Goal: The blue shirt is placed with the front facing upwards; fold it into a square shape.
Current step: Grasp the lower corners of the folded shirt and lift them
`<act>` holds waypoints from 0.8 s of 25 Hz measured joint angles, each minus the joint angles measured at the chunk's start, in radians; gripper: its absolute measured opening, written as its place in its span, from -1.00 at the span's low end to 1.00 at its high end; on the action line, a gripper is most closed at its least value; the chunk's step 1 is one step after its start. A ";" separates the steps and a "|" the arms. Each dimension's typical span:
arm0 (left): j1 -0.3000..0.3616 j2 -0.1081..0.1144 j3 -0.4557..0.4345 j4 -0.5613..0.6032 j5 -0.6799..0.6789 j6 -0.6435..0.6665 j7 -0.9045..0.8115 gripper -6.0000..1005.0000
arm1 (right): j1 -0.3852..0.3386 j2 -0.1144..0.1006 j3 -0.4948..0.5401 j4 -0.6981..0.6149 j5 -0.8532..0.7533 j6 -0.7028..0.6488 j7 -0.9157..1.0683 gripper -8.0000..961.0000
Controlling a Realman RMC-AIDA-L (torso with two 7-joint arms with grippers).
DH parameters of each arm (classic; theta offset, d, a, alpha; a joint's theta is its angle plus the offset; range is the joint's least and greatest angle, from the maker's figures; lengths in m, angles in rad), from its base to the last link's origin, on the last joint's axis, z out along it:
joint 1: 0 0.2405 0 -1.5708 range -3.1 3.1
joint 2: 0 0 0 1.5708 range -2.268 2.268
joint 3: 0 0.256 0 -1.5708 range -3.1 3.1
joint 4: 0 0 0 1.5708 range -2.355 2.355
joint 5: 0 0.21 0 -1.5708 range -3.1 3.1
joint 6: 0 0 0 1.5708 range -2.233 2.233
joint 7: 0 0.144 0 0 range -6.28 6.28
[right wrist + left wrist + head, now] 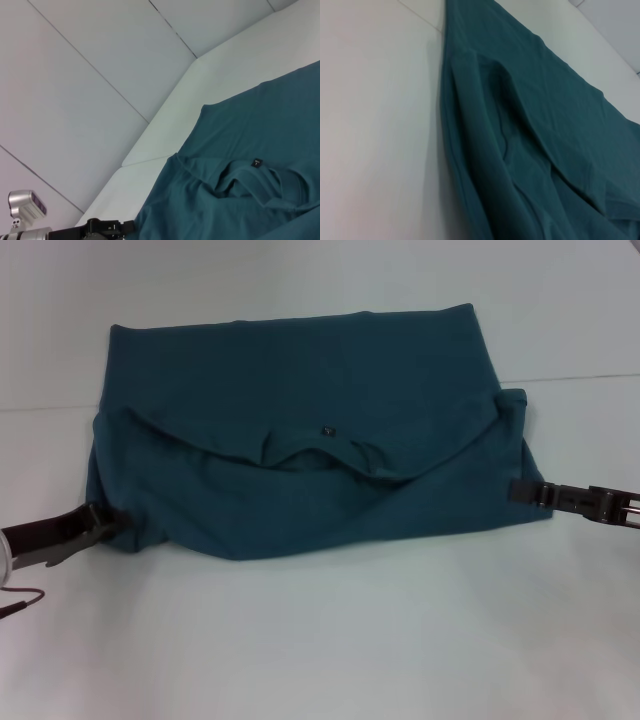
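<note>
Left claw (pixel 118 523), blue shirt (pixel 300 440), unreadable neck label (pixel 326 430)

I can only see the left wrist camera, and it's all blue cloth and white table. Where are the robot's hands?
Observer: In the head view, the left gripper is at the near left corner of the blue shirt.
Operator: And the other one?
Observer: The right gripper is at the shirt's right edge.
Operator: Can you see the neck hole?
Observer: Yes, the collar lies mid-shirt, with a small dark label just beyond it.
</note>
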 joint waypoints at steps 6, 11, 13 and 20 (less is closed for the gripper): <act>0.000 0.010 -0.054 0.000 -0.002 0.052 -0.005 -0.80 | -0.004 -0.005 -0.002 0.000 -0.010 0.000 0.002 0.84; -0.009 0.038 -0.161 -0.012 -0.003 0.159 -0.006 -0.88 | 0.018 -0.032 -0.006 -0.006 -0.090 -0.014 0.032 0.84; -0.012 0.043 -0.176 -0.014 -0.002 0.173 -0.009 -0.91 | 0.034 -0.057 -0.002 -0.015 -0.107 -0.003 0.073 0.83; -0.021 0.046 -0.184 -0.020 -0.001 0.176 -0.017 -0.92 | 0.099 -0.131 -0.002 -0.016 -0.224 0.109 0.288 0.83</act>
